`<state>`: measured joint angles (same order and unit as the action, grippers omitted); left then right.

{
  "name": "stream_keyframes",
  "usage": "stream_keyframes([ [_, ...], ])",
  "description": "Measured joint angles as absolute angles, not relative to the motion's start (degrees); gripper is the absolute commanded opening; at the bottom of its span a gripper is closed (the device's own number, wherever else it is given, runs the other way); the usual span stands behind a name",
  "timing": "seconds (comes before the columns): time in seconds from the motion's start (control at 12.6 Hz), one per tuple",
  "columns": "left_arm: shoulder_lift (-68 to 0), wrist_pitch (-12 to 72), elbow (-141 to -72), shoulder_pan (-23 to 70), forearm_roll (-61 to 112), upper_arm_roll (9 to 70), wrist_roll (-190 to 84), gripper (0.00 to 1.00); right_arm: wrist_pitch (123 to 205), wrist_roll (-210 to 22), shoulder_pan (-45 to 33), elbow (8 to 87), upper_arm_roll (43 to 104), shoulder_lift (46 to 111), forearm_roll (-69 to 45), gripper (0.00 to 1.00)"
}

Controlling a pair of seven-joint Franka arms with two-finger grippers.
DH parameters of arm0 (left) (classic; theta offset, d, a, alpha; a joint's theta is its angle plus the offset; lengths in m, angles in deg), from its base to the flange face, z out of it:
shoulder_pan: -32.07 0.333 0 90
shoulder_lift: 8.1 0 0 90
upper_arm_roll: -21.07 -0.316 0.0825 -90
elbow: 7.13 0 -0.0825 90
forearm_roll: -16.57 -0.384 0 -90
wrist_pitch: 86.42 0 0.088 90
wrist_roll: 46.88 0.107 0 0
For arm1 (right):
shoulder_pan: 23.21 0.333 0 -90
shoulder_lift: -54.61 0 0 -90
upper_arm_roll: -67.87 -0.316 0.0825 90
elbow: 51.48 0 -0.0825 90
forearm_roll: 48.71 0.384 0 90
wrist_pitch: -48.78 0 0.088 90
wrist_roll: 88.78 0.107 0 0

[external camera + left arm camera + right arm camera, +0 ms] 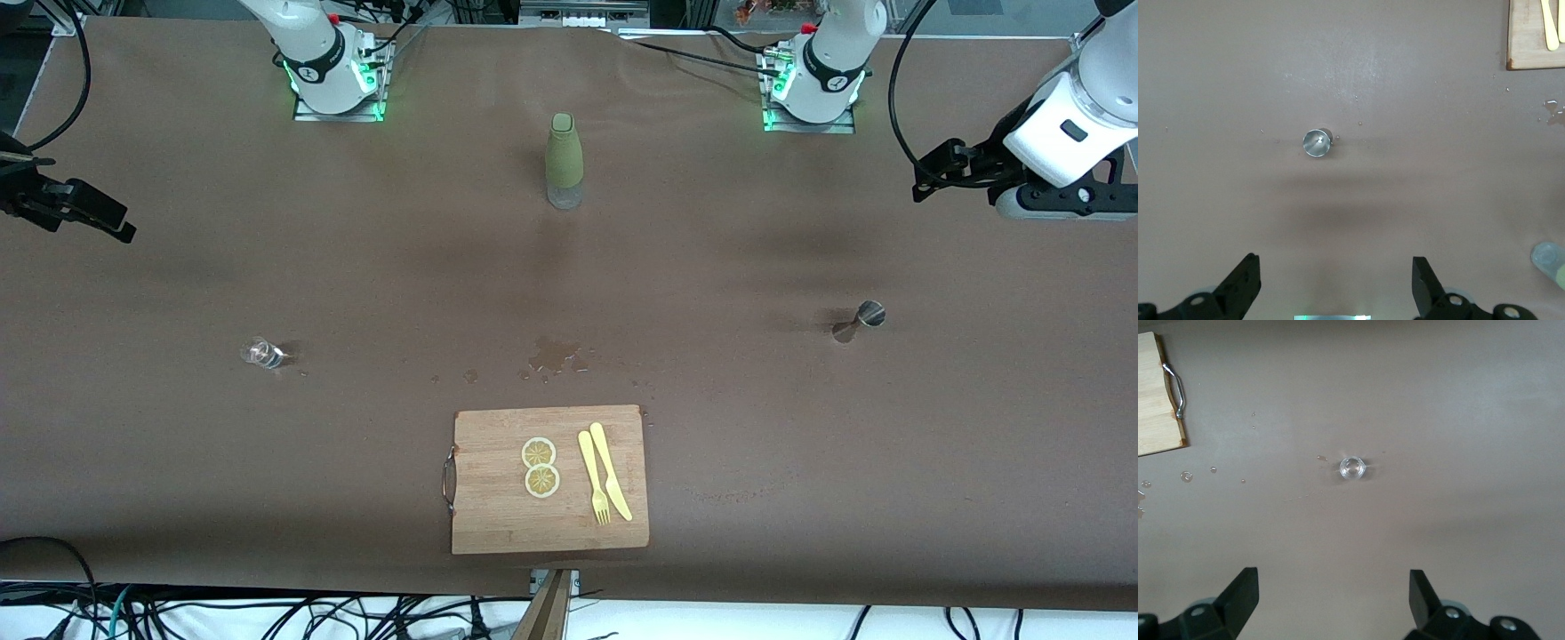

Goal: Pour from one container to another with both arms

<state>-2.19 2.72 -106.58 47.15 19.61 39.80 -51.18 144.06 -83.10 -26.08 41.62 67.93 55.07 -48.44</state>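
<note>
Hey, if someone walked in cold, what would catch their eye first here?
Probably the bamboo cutting board with two lemon slices and yellow plastic cutlery, nearest the front camera. Farther back stands the tall olive-green sleeved bottle, with a wet spill patch between them.

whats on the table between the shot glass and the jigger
Only a patch of spilled liquid with stray droplets, about midway between the shot glass and the jigger; the front view shows it. The cutting board lies nearer the camera.
</note>
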Motion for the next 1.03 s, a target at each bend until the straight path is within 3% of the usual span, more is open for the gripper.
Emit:
stream_keyframes([
  [1.03, 0.3, 4.3, -109.2, 53.8, 27.1, 39.3, -37.8, 1.00, 144.1, -83.1, -26.1, 41.8, 67.9, 55.1, -48.4, 1.00],
])
